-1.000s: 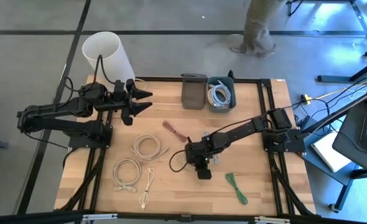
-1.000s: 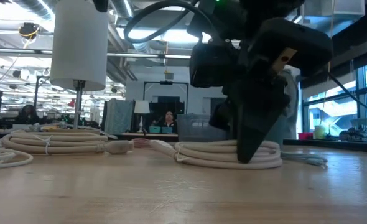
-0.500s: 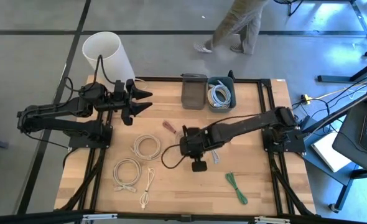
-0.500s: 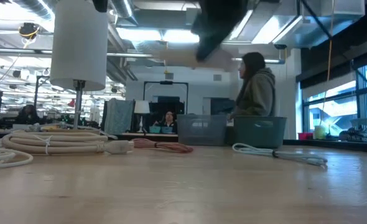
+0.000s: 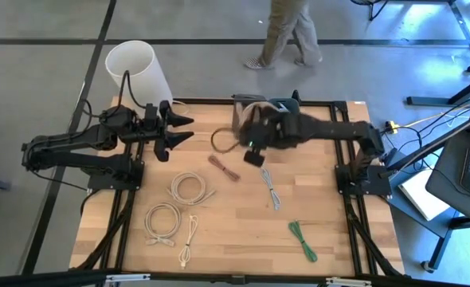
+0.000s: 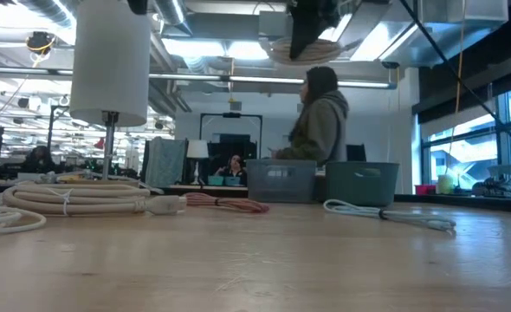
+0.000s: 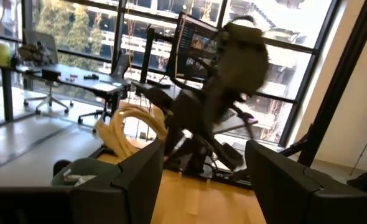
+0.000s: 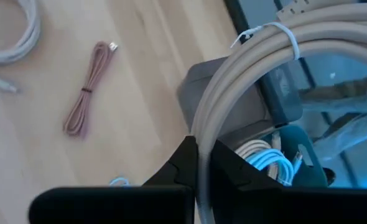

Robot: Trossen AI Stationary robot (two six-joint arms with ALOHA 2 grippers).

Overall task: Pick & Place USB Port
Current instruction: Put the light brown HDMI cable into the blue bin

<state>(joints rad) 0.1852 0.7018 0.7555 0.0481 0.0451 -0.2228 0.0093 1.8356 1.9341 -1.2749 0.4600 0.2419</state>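
Observation:
A beige coiled cable (image 5: 219,140) hangs in the air from my right gripper (image 5: 241,137), which is shut on it above the table's far middle, beside the grey bin (image 5: 248,119). The right wrist view shows the coil (image 8: 246,68), bound with a white tie, arching over the grey bin (image 8: 196,93) and the teal bin (image 8: 298,158). In the low view the gripper (image 6: 312,26) and coil (image 6: 303,50) are high up. My left gripper (image 5: 179,127) waits open above the far left of the table; its view shows the coil (image 7: 127,127). My right gripper pinches the coil's bundled strands (image 8: 201,134) between its two fingers (image 8: 185,155), which lie across the strands. The coil is lifted clear of the table and stands out beyond the fingertips as an open loop.
The teal bin (image 5: 283,119) holds white cables. On the table lie a pink cable (image 5: 223,167), a white cable (image 5: 271,189), a green cable (image 5: 303,239), two beige coils (image 5: 188,188) (image 5: 162,219) and a thin white cable (image 5: 189,239). A white cylinder (image 5: 135,72) stands off the far left corner. A person walks beyond the far edge.
My right gripper, shut on the beige coil, has lifted it clear of the table's middle and carried it up and toward the far edge, to beside the grey bin. The person beyond the table has walked toward the left.

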